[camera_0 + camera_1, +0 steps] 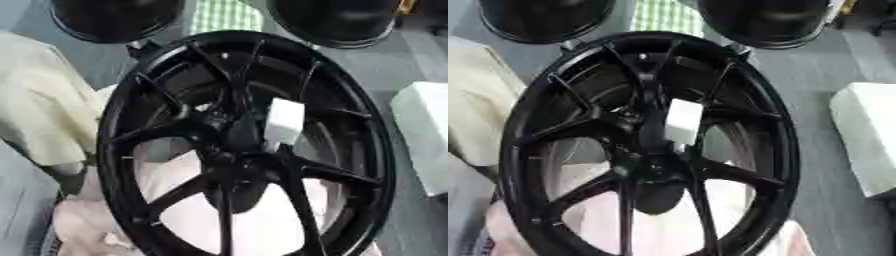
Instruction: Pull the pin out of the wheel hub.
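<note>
No text, label, brand, number or sign can be read in either view. A white tag-like piece point(284, 122) is seen near the centre of the black wheel hub point(131, 125), but nothing can be made out on its blank-looking face.

Below me the grey floor point(815, 100) carries everything. The black wheel point(245, 145) fills the middle, propped over a pale pink cloth point(254, 220) at the near side. To the left lies a cream cloth point(44, 95). A white block point(868, 135) sits on the right, apart from the rim. At the far edge I see two black rounded shapes point(114, 17) and a green checked patch point(226, 15) between them.
</note>
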You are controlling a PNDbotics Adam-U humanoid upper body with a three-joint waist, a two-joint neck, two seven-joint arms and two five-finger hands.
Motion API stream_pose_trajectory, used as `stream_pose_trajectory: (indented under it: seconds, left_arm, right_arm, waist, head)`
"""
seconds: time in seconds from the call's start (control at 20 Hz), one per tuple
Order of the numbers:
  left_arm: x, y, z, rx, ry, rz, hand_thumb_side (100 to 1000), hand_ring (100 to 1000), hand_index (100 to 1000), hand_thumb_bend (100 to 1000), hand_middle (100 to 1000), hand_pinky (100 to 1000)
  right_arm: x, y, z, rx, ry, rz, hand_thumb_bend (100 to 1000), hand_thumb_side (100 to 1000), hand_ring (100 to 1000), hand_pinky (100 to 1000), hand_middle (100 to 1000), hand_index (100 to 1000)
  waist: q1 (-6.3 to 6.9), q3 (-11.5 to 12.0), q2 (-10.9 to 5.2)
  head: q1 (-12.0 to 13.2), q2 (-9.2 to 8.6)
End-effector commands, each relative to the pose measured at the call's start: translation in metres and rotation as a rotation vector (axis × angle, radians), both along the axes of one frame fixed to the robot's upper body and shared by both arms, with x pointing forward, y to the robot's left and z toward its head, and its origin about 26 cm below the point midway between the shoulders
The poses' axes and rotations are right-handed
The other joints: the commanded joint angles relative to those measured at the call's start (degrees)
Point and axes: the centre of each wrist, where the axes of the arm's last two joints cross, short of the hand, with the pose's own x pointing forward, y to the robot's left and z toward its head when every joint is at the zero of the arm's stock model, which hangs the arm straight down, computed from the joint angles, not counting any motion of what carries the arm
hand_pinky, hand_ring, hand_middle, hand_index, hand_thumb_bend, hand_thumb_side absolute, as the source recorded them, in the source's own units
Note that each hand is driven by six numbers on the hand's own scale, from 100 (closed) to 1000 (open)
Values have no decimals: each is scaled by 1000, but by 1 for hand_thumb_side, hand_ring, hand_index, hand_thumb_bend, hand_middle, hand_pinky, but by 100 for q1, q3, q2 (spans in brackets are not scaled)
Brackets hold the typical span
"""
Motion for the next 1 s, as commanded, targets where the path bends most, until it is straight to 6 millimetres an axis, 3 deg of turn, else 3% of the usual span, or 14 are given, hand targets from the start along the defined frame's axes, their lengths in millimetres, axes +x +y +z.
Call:
stream_pose_trajectory:
  seconds: [0.05,0.25,0.45,0.75,1.0]
  left_arm:
    - [-4,-1,10,23,-30,-8,729,619,640,154,541,526]
    - [-4,0,11,20,-34,-10,723,620,641,156,542,527]
    - [-6,5,10,33,-30,10,725,620,641,155,542,526]
    - [-10,14,5,73,3,61,727,620,640,155,542,524]
    - [-11,18,7,107,9,80,717,621,641,149,542,524]
  right_arm:
    - [-6,0,9,-30,-29,4,404,100,595,696,617,679]
    - [-6,0,10,-45,-15,10,407,100,614,706,632,690]
    - [-8,-6,13,-135,40,28,412,100,649,726,669,714]
    - [-5,-46,41,-583,121,67,440,194,687,757,715,743]
    - [-9,-86,78,-989,173,76,442,282,712,784,722,764]
  waist:
    - [3,37,-125]
    - [-40,75,-123]
    - [-122,-1,-172]
    - [-332,-225,-324]
    - [-394,-309,-381]
  head:
    - [-48,-34]
    - [-123,10]
    - [-29,154]
    - [291,378]
    - [391,460]
